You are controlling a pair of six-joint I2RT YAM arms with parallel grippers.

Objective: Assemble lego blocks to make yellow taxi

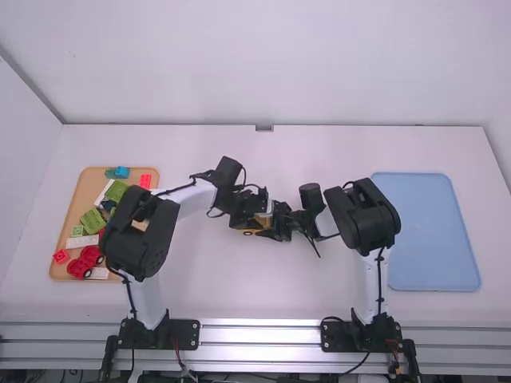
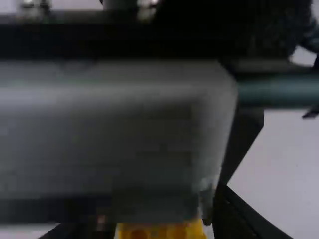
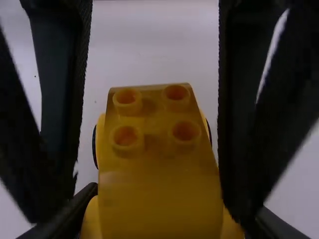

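Note:
At mid-table, my left gripper point(image 1: 254, 209) and my right gripper point(image 1: 278, 230) meet over the yellow car point(image 1: 263, 223). The right wrist view shows a yellow block point(image 3: 158, 194) with studs on top of the car's rounded yellow body point(image 3: 91, 224); dark wheels edge its sides. My right gripper point(image 3: 169, 219) is closed around that body, low down. The left gripper's long black fingers point(image 3: 60, 94) stand apart on either side of the block. In the left wrist view, my left gripper point(image 2: 162, 228) has studded yellow point(image 2: 157, 232) between its fingers; the other gripper's grey housing hides most of it.
A tan tray point(image 1: 85, 190) at the left holds green, red, white and blue pieces, plus a red wheeled piece point(image 1: 83, 263); the left arm partly covers it. A light blue tray point(image 1: 427, 231) lies at the right, beyond the right arm.

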